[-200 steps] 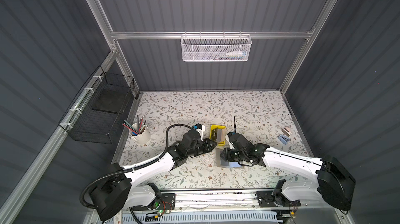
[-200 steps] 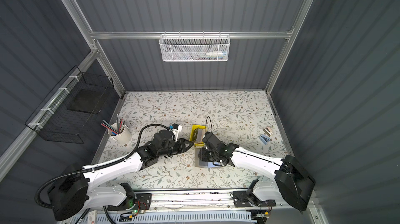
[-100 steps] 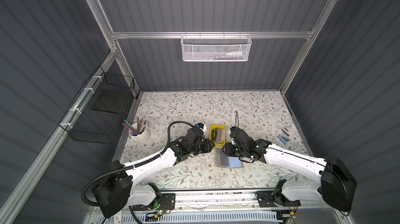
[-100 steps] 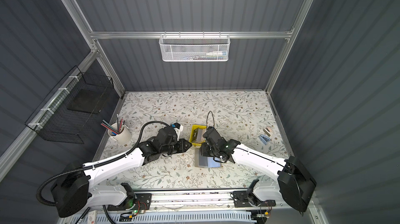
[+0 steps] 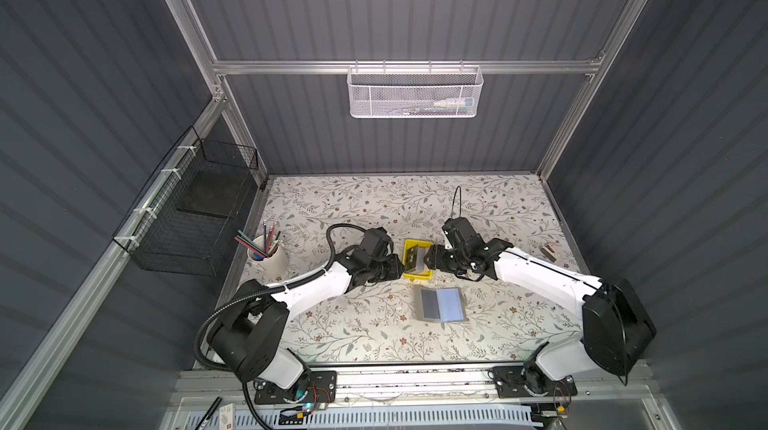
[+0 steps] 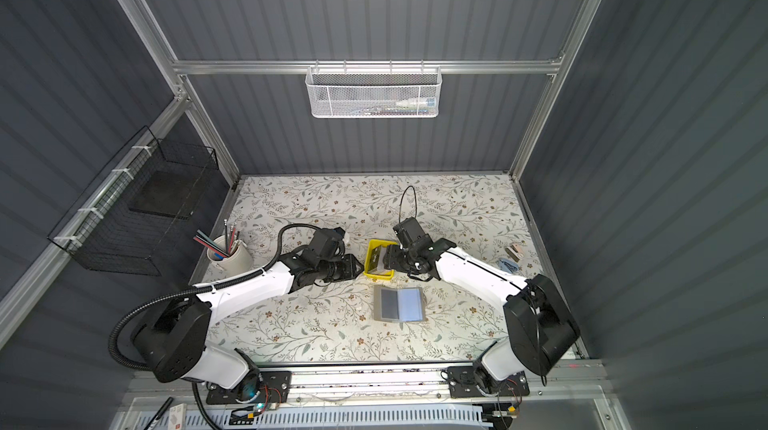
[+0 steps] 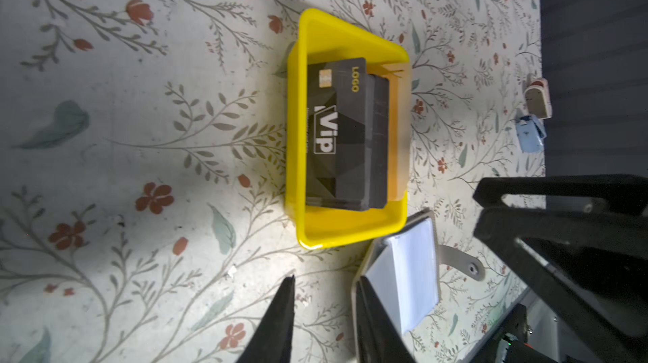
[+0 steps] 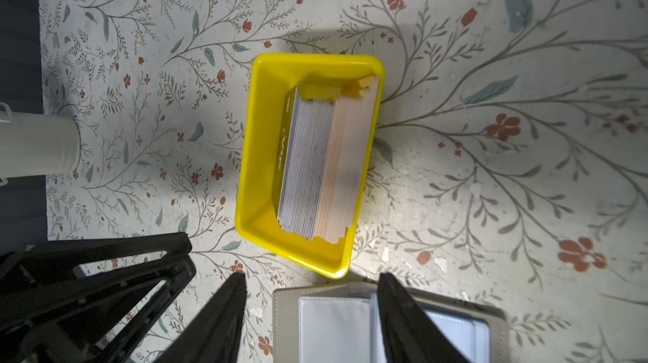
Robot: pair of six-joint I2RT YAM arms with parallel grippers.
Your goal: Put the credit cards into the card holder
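Table (image 5: 374, 207): floral top, both arms reach toward the middle.

Left gripper (image 7: 326, 280): just beside the tray's left side in both top views. Jaws parted a little, nothing between them but bare table. Not grasping.

Right gripper (image 8: 312, 277): at the tray's right side. Jaws spread wide and empty, with the card holder's edge showing below in the gap.

Pencil cup (image 5: 270, 259): at the table's left edge, well apart from the work.

Card holder (image 5: 441, 304): lies open and flat on the table, just in front of the tray. Bluish sleeves face up; the strap tab (image 7: 459, 266) sticks out to one side. No card visible in it (sleeve interiors are too washed out in the wrist views to be sure).

Yellow tray (image 5: 411, 244): mid-table, between the two grippers.

Credit cards (image 7: 336, 133): all in the tray, packed on edge as one block. The black "VIP" face is toward the left arm; the tan cards (image 8: 345, 161) are on the right-arm side.

Small items (image 5: 550, 251): near the table's right edge, too small to identify.
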